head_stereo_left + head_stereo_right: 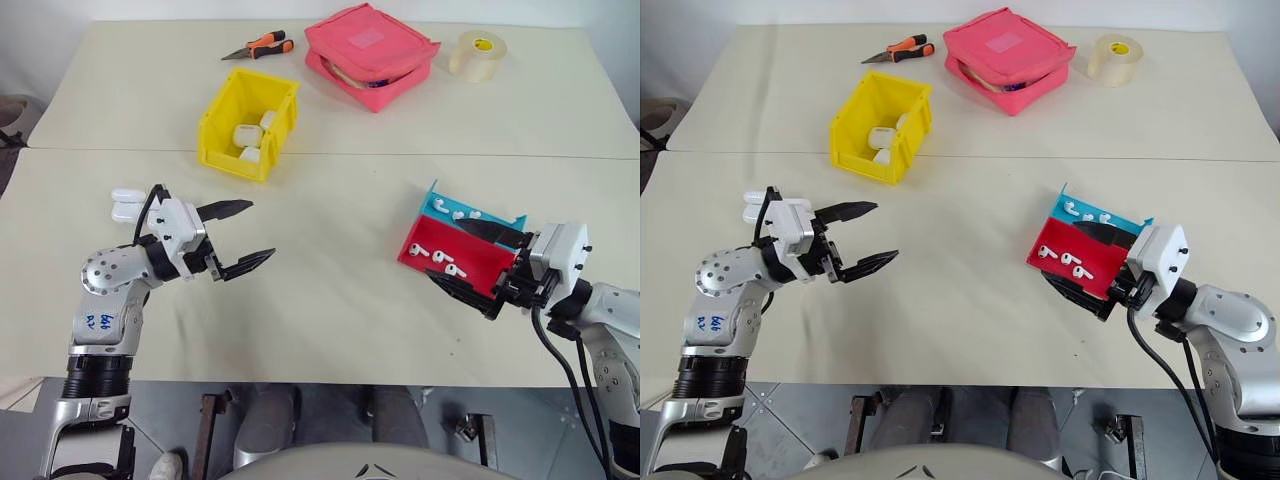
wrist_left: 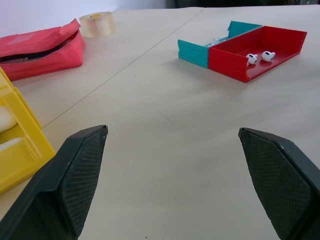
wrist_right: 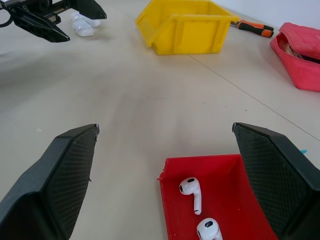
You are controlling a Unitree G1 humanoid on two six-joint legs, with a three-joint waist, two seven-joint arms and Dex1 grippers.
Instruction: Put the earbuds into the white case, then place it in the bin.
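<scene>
Start: both pincers, left (image 1: pixel 232 237) and right (image 1: pixel 478 262), agape, empty. Next: right picks earbuds (image 1: pixel 447 264) from tray (image 1: pixel 470 260).

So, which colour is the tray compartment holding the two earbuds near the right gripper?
Red; the tray compartment shows best in the right wrist view.

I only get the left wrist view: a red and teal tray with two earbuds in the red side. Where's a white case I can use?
Observer: Some cases lie on the table by the left wrist, behind the left gripper.
Operator: Any others?
Observer: More cases lie inside the yellow bin.
Operator: Where's the right gripper?
Observer: The right gripper is open, with the red half of the tray between its fingers.
</scene>
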